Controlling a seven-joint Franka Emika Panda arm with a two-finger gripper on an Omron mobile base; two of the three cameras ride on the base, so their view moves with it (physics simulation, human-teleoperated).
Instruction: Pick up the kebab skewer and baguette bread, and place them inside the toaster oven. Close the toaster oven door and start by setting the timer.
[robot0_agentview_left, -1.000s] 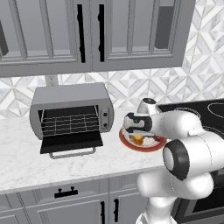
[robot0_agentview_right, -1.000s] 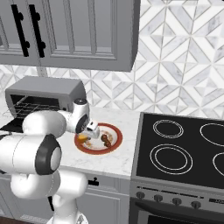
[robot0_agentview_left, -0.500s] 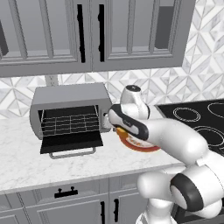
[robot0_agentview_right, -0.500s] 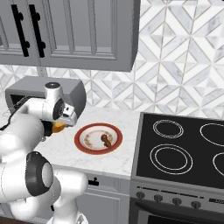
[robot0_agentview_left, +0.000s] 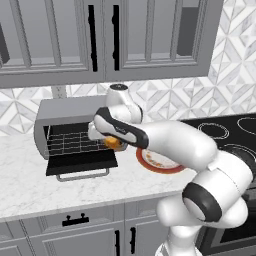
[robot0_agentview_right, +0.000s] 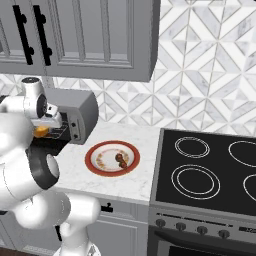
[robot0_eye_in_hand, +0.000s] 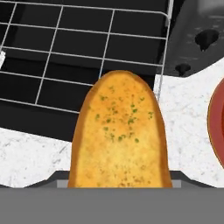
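From my left base camera, the toaster oven sits furthest left on the marble counter, its door dropped flat and the wire rack exposed. Just right of that opening I have the gripper pinching the baguette bread, which hangs at the oven's right front corner, above the open door's right end. In my hand camera the bread rises up the middle of the frame, golden and flecked with green, with the rack behind it and the oven's knob panel to the upper right. I read the jaws as clamped on the loaf, though the fingertips themselves are hidden behind it. Further right, the red-rimmed plate lies on the counter near the oven, and the kebab skewer rests on its right half. Rightmost is the black stovetop, just beside the plate.
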